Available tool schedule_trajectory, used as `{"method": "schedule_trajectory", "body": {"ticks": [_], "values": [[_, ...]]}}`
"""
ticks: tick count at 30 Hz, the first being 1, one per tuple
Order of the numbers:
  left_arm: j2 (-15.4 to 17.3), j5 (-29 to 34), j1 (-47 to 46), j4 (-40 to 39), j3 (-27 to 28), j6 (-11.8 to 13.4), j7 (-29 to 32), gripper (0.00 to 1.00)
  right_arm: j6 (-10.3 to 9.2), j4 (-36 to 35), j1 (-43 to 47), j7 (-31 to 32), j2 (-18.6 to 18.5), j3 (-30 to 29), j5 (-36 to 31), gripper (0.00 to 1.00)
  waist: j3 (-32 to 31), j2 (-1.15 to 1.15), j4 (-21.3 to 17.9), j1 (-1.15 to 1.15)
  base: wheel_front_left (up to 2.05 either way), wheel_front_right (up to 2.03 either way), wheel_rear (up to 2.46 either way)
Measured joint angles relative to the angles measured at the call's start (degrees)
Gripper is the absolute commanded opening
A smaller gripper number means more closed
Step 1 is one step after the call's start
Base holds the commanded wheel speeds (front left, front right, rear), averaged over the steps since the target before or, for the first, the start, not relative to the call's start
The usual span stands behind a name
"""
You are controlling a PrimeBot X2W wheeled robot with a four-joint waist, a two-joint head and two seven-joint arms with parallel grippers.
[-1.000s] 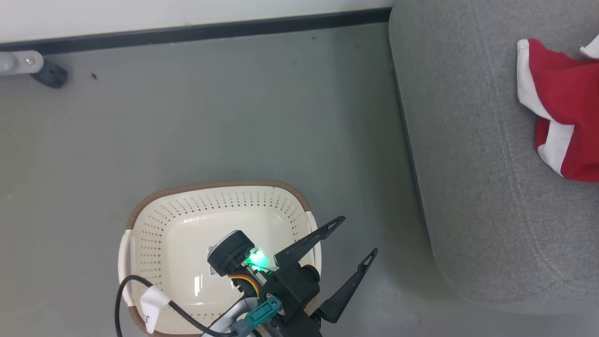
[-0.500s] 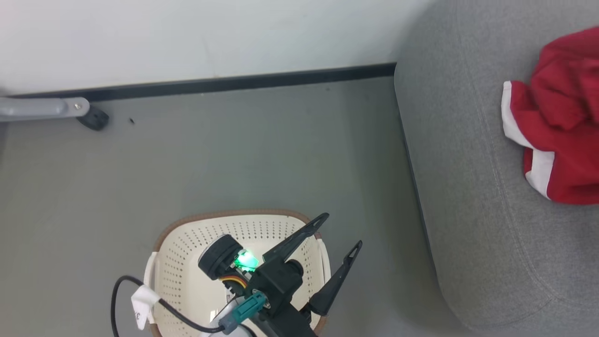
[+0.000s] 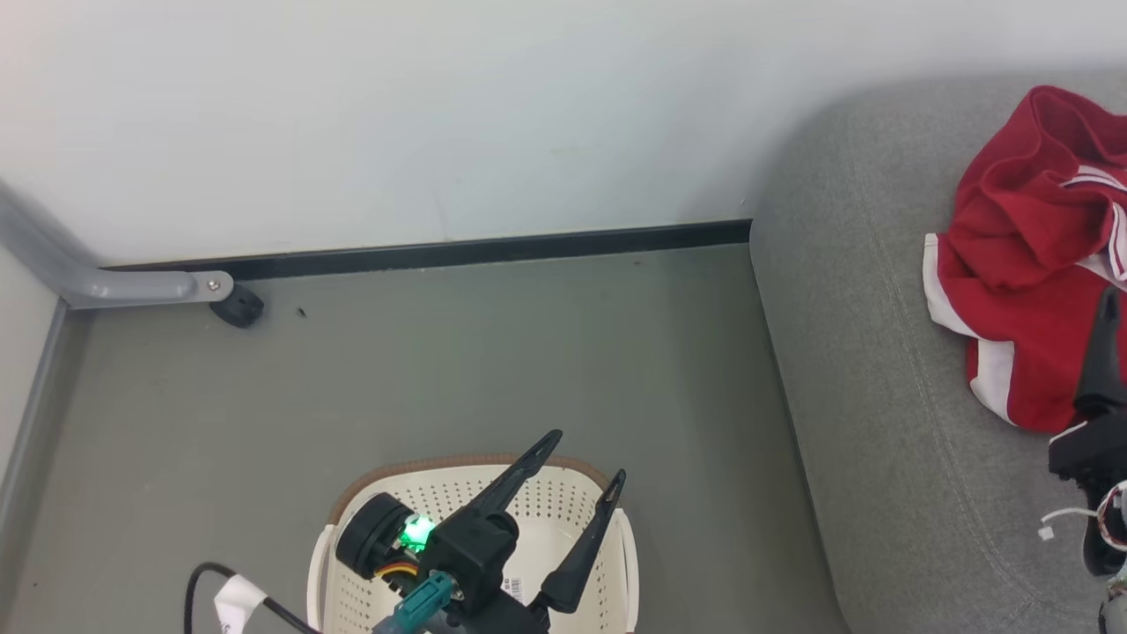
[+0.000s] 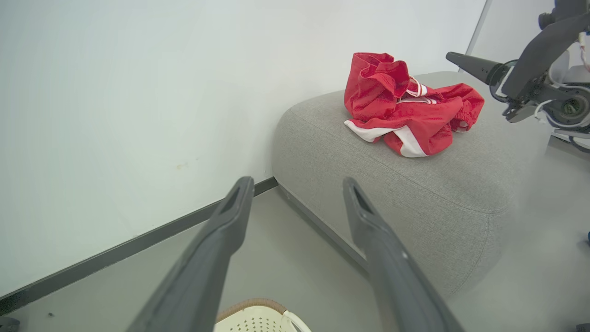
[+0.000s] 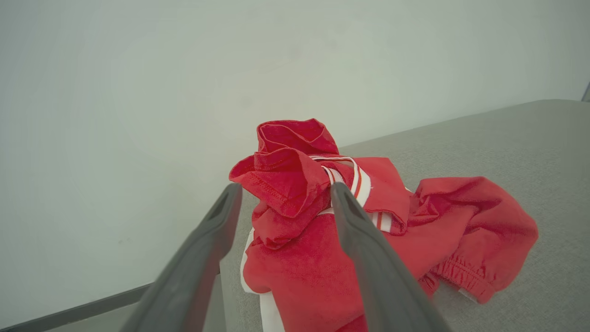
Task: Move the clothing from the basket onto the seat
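The red clothing (image 3: 1021, 264) with white panels lies crumpled in a heap on the grey seat (image 3: 880, 396), near the wall. The cream basket (image 3: 467, 460) stands on the floor left of the seat, and the part I see holds no fabric. My left gripper (image 3: 587, 456) hovers open over the basket's right side, nothing between its fingers. The left wrist view looks past the left gripper (image 4: 297, 180) at the clothing (image 4: 405, 115) and seat (image 4: 415, 193). My right gripper (image 5: 286, 186) stands open just short of the clothing (image 5: 322, 230), holding nothing.
A white wall with a black baseboard (image 3: 440, 255) runs behind the grey floor (image 3: 484, 352). A grey metal leg with a black foot (image 3: 236, 308) stands at the far left. A black cable with a white tag (image 3: 233, 599) hangs by my left arm.
The head camera has tilted up, so the wall shows and the basket sits lower in the picture. My right gripper has come into view at the right edge beside the clothing. Both grippers stay open.
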Motion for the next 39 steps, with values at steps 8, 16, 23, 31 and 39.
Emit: {"method": "schedule_trajectory", "body": {"ticks": [8,16,23,31,39], "values": [[0.0,-1.3,3.2,1.2,2.1,2.2,-0.9,1.00,0.85,-6.1,6.3,0.0,2.6,2.5,-2.6,1.00,-4.3,0.00,1.2,0.00,0.00,0.00,0.00],[0.1,-1.8,5.9,1.4,3.6,4.3,-1.0,1.00,1.57,-12.6,12.0,0.0,4.2,5.0,-3.7,1.00,-7.5,0.00,3.6,0.01,0.00,0.00,0.00],[1.0,-3.6,7.9,1.8,6.5,5.9,-1.5,1.00,2.01,-16.2,15.6,0.0,5.8,7.2,-5.5,1.00,-9.6,0.00,6.1,0.01,0.00,0.00,0.00],[1.7,-4.5,10.6,2.4,10.4,7.1,-2.0,1.00,2.01,-19.3,19.4,0.0,7.5,9.5,-6.4,1.00,-11.8,0.00,8.2,0.01,0.00,0.00,0.00],[2.0,-4.9,12.3,3.0,13.5,7.7,-2.5,1.00,1.91,-21.5,22.7,0.0,7.6,10.1,-6.8,1.00,-12.7,0.00,9.0,0.02,0.00,0.00,0.00]]}}
